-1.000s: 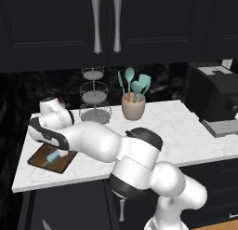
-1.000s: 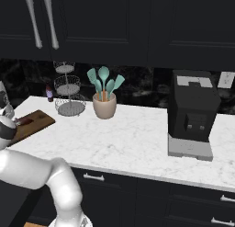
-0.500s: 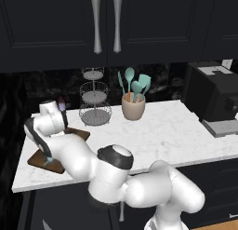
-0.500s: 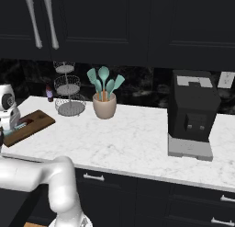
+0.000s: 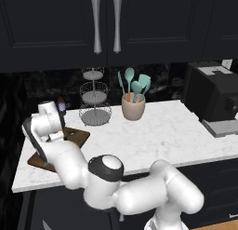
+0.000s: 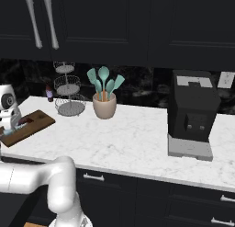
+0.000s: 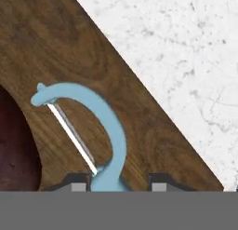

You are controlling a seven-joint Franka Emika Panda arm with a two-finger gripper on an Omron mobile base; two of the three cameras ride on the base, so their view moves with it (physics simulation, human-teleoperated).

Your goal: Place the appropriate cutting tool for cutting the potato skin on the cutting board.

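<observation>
The peeler [image 7: 100,126], light blue with a curved yoke and a thin metal blade across it, lies flat on the dark brown cutting board [image 7: 69,47], its handle end running down between the two dark fingertips [image 7: 160,183] of the tool [image 7: 118,183]. The fingertips stand on either side of the handle with a little wood showing between the right one and the blue, so the tool looks slightly parted; whether it presses the handle I cannot tell. Just left of the peeler in the hand view, a dark reddish rounded mass, the potato [image 7: 14,150], sits on the same board. Beyond the board's straight edge lies the white marbled tabletop [image 7: 186,61]. In the left base view the board [image 5: 79,136] rests at the tabletop's left end, with the arm's white hand bent down over it. Behind stand a tiered wire basket [image 5: 95,101] and a beige crock of teal utensils [image 5: 133,103]; a black coffee machine [image 6: 193,113] stands well apart to the right.
</observation>
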